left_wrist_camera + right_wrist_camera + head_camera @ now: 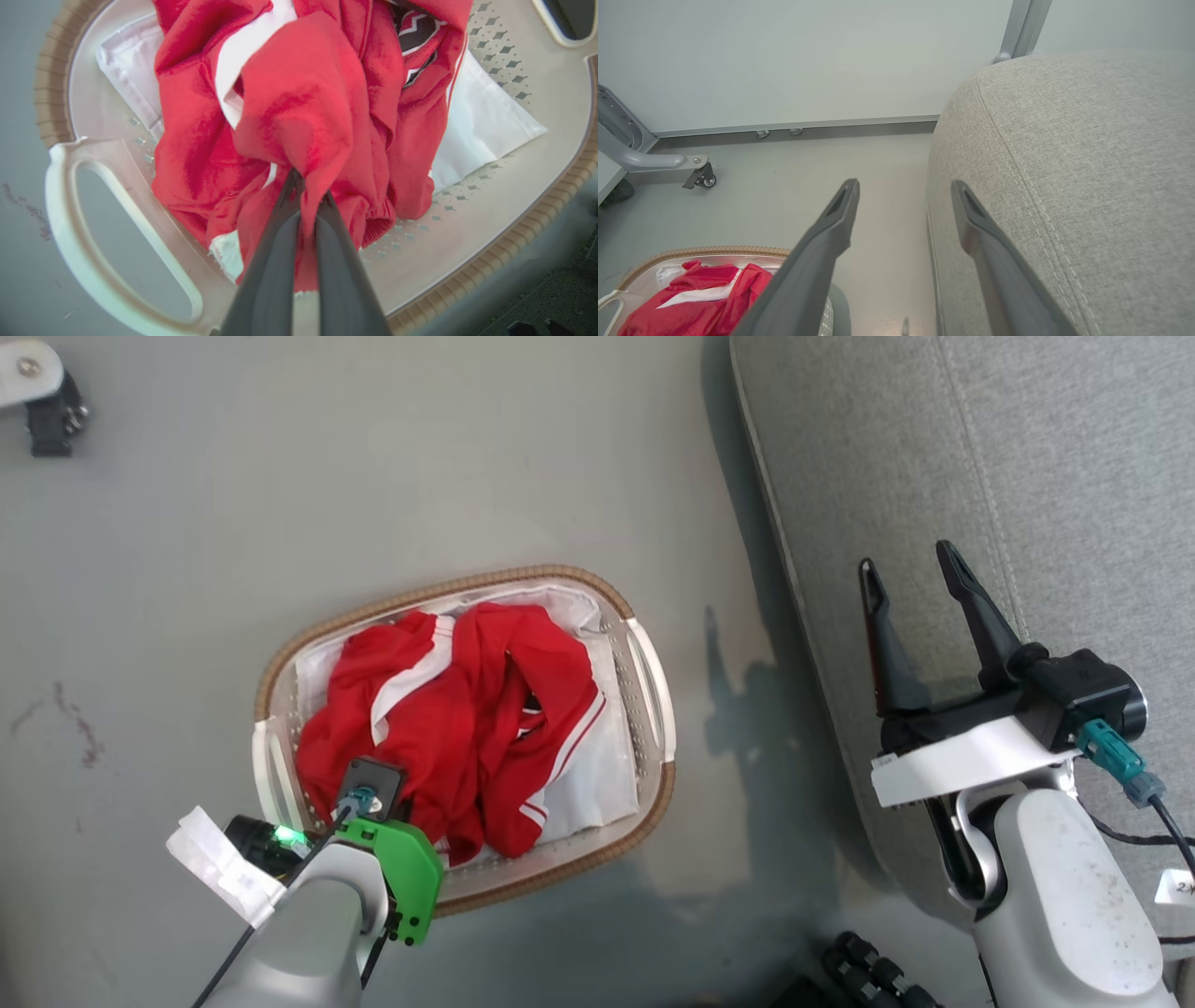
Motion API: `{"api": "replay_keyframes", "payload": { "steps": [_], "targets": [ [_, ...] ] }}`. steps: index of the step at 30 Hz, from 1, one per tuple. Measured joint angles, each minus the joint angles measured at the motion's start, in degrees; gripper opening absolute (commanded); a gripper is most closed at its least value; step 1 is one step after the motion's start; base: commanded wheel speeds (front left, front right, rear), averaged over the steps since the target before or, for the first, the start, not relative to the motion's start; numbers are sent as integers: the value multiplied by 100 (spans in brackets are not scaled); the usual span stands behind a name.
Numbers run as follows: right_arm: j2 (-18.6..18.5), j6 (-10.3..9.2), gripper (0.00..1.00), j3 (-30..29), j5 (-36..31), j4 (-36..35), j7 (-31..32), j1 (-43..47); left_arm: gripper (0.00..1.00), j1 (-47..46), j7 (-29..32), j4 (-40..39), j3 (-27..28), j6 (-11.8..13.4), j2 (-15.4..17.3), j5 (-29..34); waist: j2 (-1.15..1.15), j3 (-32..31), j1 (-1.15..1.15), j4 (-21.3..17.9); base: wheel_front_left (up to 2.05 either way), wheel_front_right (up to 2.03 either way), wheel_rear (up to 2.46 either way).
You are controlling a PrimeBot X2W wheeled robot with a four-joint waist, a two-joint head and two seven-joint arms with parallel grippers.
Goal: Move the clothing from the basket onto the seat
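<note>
Over basket [537,140], left fingers [266,280] pinch clothing [303,102].

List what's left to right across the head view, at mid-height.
Floor stain → basket → clothing piled inside it → seat → right gripper, open, over the seat.

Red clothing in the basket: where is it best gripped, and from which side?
Pinch a raised fold on top of the red clothing, coming down from above. The pile is soft and crumpled, with ridges standing up, and the basket walls block side approaches. The left gripper is shut on such a fold.
</note>
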Motion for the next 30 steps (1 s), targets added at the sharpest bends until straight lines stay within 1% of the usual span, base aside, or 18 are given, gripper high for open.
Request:
{"api": "replay_keyframes", "payload": {
  "steps": [6,12,15,23,30],
  "targets": [
    [1,1,100,-119,-152,90,0,216,0,192,-86,-332,-18,-38,-41,-58,0,-445,0,103,0,0,0],
    [2,1,100,-288,-370,186,0,519,0,436,-98,-1147,-30,-48,27,19,0,-1033,0,263,0,0,0],
    [2,1,100,-324,-433,231,0,712,0,555,-98,-1508,-76,-51,163,131,0,-1390,0,364,0,0,0],
    [3,1,100,-338,-513,327,0,1185,0,531,-98,-2334,-270,-57,528,561,0,-2318,0,619,0,0,0],
    [2,1,100,-276,-547,391,0,1483,0,88,-98,-2877,-422,-75,737,709,0,-3086,-1,800,0,0,0]
  ]
}}
